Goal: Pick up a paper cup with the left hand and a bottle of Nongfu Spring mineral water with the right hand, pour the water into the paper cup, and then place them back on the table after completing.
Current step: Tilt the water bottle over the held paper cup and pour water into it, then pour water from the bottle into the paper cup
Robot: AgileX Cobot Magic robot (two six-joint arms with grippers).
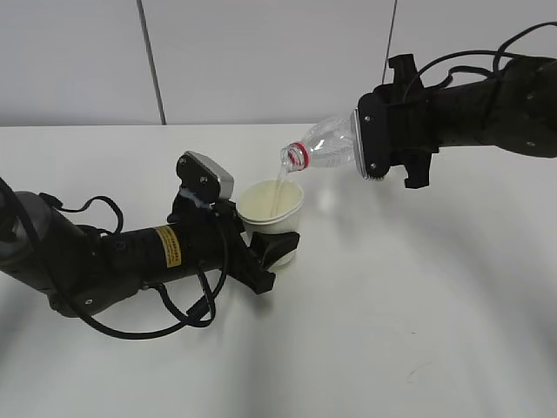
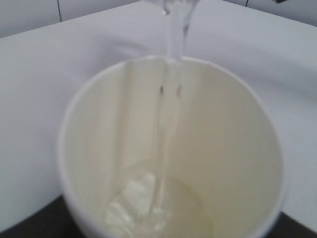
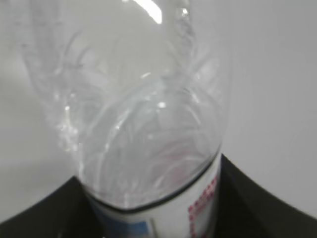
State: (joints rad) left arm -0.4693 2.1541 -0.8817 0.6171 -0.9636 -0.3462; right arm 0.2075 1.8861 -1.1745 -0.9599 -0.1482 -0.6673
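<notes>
The left hand, with its yellow sticker, holds the cream paper cup upright just above the table; my left gripper is shut on the cup's lower body. In the left wrist view the cup fills the frame and water streams down into a shallow pool at its bottom. The right hand holds the clear bottle tilted, its red-ringed neck down-left over the cup's rim, a thin stream of water running out. My right gripper is shut on the bottle's labelled body. The bottle also fills the right wrist view.
The white table stretches out around both arms. A pale wall with a vertical seam stands behind it. Loose black cables hang under the left arm near the table surface.
</notes>
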